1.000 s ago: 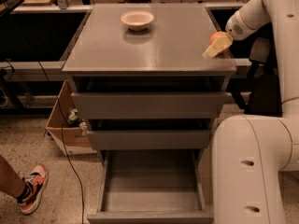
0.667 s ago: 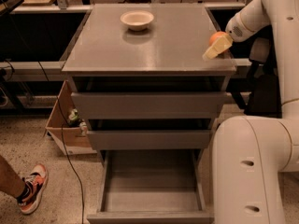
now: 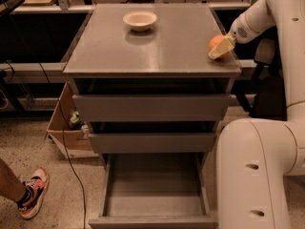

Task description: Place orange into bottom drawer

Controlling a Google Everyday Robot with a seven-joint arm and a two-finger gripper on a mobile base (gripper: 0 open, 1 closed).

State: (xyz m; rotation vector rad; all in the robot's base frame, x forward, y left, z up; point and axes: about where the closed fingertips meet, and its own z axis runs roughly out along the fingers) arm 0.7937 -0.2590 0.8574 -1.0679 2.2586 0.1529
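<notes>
Where the cabinet top (image 3: 162, 49) ends, the claw (image 3: 220, 51) touches the orange (image 3: 214, 42).

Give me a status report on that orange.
Tool at orange, right edge of cabinet top. Bottom drawer pulled open. Bowl far back, not in way.

My gripper (image 3: 222, 47), at the right edge of the cabinet (image 3: 152, 56) top, covers the right part of the orange (image 3: 214, 43). The bottom drawer (image 3: 152, 197) has its front cut off by the lower edge. The cardboard box (image 3: 64, 128) lies half behind the cabinet, its contents too small to tell. A person's leg (image 3: 9, 182) and my arm (image 3: 257, 18) run out of view.
</notes>
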